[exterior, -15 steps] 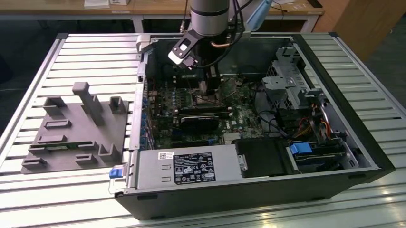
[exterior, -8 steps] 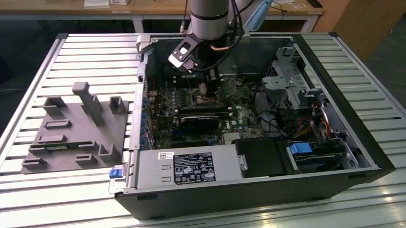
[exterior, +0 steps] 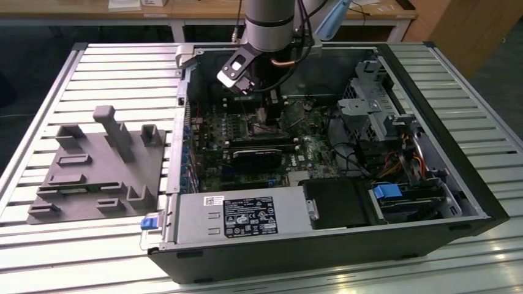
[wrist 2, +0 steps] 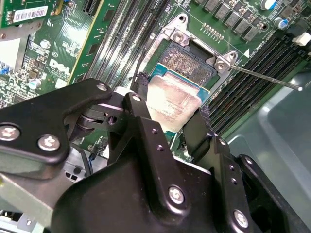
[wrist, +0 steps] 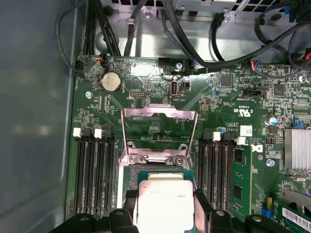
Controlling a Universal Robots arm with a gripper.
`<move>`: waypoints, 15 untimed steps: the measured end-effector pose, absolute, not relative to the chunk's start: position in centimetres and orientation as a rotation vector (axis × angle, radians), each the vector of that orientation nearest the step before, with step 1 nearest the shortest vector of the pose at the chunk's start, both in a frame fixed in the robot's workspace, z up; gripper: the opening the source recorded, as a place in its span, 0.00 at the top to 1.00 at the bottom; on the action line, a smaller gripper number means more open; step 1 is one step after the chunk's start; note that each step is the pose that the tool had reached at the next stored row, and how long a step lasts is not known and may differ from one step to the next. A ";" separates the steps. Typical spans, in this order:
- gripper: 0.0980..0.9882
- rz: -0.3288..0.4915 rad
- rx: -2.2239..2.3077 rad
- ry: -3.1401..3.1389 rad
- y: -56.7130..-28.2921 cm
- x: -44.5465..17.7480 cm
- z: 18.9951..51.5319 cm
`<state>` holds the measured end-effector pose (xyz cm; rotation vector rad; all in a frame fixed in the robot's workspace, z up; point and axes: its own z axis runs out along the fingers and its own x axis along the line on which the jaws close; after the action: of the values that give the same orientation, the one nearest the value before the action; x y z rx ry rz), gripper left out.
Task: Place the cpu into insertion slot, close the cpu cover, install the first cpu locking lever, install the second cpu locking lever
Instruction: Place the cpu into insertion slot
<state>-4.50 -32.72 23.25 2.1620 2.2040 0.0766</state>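
Firstly, nearest to the wrist cameras, the gripper (wrist 2: 172, 103) has its black fingers (wrist 2: 142, 94) drawn narrow against two opposite edges of the cpu (wrist 2: 171, 97), so the chip is held between them with its silvery top facing the cameras. Just beyond the chip lies the insertion slot (wrist 2: 187, 65). Its dark centre is uncovered on the far part, and the cpu hangs over the near part and hides it. Whether the chip already touches the slot I cannot tell. On both sides of the slot run long black memory slots (wrist: 95, 170), close to the fingers, so the room sideways is small. In the second wrist view a thin locking lever (wrist 2: 262, 77) sticks out from a slot corner and passes over one of these rows. Behind the slot, in the first wrist view, the cpu cover (wrist: 159, 113) stands open on its hinge, and the green board shows through its window. Further on are a round coin battery (wrist: 111, 82) and then black cables (wrist: 93, 29) at the board's edge. In the exterior view the arm (exterior: 270, 24) reaches down into the open computer case (exterior: 466, 190), whose walls stand around the board. A grey moulded tray (exterior: 98, 165) lies on the slatted table (exterior: 49, 257), on the exterior view's left, apart from the case.
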 end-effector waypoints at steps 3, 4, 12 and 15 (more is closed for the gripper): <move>0.51 0.076 2.162 2.204 -32.7 -4.5 23.1; 0.51 0.077 2.162 2.204 -32.7 -4.5 23.0; 0.51 0.076 2.162 2.204 -32.7 -4.5 22.2; 0.51 0.076 2.162 2.204 -32.6 -4.5 22.0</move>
<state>-4.52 -32.63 22.01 2.1618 2.2040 0.0764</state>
